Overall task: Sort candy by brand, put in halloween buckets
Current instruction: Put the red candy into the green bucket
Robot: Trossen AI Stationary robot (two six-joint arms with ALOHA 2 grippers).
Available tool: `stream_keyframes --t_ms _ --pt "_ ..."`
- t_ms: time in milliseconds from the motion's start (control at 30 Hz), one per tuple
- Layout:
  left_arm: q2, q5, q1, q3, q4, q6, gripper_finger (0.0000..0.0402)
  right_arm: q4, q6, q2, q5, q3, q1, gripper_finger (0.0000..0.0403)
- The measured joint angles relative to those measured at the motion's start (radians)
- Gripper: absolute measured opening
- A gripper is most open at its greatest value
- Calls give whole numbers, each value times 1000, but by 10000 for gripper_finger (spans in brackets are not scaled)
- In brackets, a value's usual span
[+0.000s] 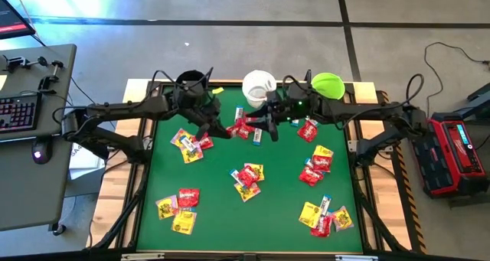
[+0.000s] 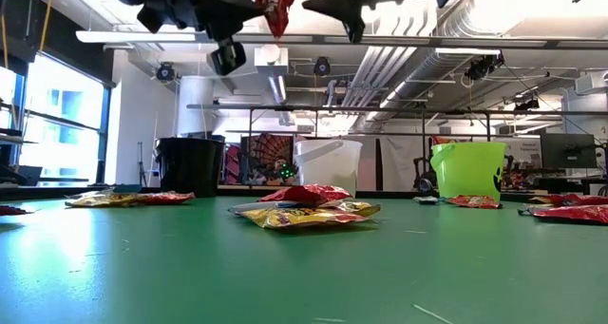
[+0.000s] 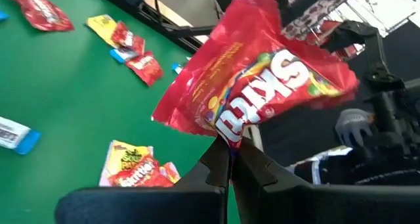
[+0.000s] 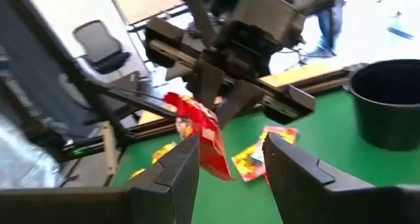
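Observation:
Above the green mat's far middle, my left gripper (image 1: 220, 129) is shut on a red candy packet (image 3: 256, 92). My right gripper (image 4: 233, 165) faces it from the right, open, with its fingertips still short of the packet's free end (image 4: 210, 145). In the low view the packet (image 2: 275, 6) hangs high above the mat. The black bucket (image 1: 191, 81), the white bucket (image 1: 259, 85) and the lime green bucket (image 1: 328, 85) stand in a row along the far edge. Many other candy packets lie flat on the mat. My left gripper pinches the red packet by one crimped end edge (image 3: 230, 135) between its two fingertips. The fingers reach out nearly level toward the table's right. The packet stands out beyond them, lifted clear of the mat. My right gripper: no finger (image 4: 187, 158) touches the packet.
Loose red, yellow and white-and-blue candy lies in clusters: near left (image 1: 180, 207), centre (image 1: 246, 177), right (image 1: 315, 165), near right (image 1: 325, 216) and under the grippers (image 1: 191, 145). Bare green mat (image 1: 222, 207) lies between the clusters. A desk with a keyboard (image 1: 19, 112) stands left of the table.

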Motion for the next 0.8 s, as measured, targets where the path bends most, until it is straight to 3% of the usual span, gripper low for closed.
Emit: stream_keyframes --t_ms 200,800 --pt "0 15 -19 0 33 -30 1 20 10 8 -90 0 3 158" --pt "101 77 -18 -1 280 -191 0 76 17 12 -101 0 26 157"
